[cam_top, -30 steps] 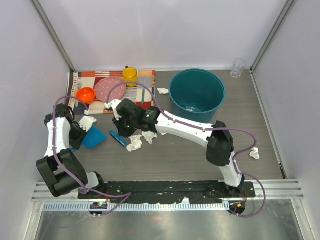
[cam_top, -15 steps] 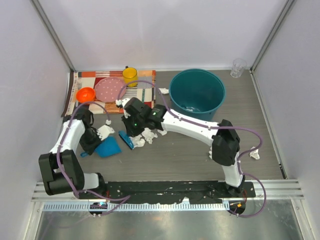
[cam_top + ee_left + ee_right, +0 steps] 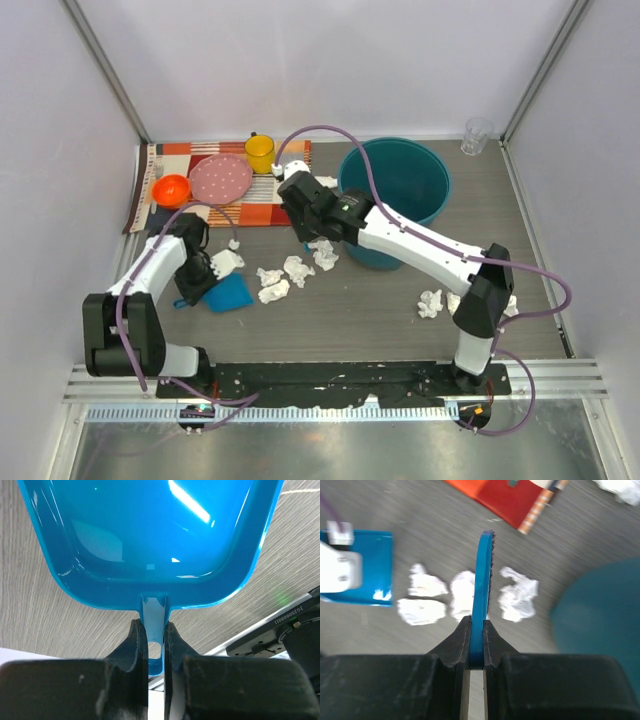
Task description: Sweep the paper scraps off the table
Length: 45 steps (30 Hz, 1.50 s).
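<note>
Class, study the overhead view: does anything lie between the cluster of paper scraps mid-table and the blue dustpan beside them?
Nothing visible does. Only bare table separates the paper scraps from the dustpan, held in the left gripper. The right gripper holds the brush above the scraps.

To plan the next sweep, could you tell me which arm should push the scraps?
Right: the right hand holds the brush near the paper scraps; the left hand holds the dustpan beside them.
</note>
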### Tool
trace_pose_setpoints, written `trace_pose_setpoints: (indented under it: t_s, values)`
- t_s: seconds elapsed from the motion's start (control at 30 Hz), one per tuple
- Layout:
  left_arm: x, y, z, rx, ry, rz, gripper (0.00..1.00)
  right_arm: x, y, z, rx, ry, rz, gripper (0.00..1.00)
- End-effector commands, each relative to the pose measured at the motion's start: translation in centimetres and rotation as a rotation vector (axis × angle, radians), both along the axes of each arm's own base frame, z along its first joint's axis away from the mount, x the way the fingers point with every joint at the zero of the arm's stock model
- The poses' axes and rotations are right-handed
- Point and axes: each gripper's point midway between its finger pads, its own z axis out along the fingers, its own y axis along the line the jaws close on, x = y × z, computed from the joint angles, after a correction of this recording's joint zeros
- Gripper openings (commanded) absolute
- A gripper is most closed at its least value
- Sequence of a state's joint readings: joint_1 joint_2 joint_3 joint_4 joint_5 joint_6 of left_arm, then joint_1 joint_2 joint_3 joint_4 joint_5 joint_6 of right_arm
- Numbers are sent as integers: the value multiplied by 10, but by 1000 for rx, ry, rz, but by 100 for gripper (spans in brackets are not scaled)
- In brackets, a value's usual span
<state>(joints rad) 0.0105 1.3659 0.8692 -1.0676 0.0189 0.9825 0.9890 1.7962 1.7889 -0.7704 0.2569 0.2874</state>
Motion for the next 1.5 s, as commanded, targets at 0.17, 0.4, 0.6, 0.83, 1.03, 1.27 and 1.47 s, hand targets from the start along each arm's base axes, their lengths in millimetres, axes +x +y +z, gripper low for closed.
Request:
trace_pose_setpoints:
  t_s: [0.17,0.4,0.6,0.83,1.03,1.27,1.47]
  values:
    - [7,-30,-2,-71,19,-8,0,7,-37,-50,-249,12,-103,1]
    - [12,-47,-5,-110,30,1,0,-27,-12,-80,-175,164,1,1]
    - [15,-53,-9,-122,28,13,0,-47,32,-95,-43,264,95,1]
    - [20,-64,-9,-182,14,32,0,-66,86,-76,186,340,195,1]
    - [27,-69,-15,-202,-8,36,0,-61,88,-70,224,318,170,1]
    - [40,-78,-11,-258,-101,38,0,-45,61,-44,168,183,115,1]
    - [40,-87,-14,-322,-122,52,0,-37,-14,-40,-75,85,-28,1]
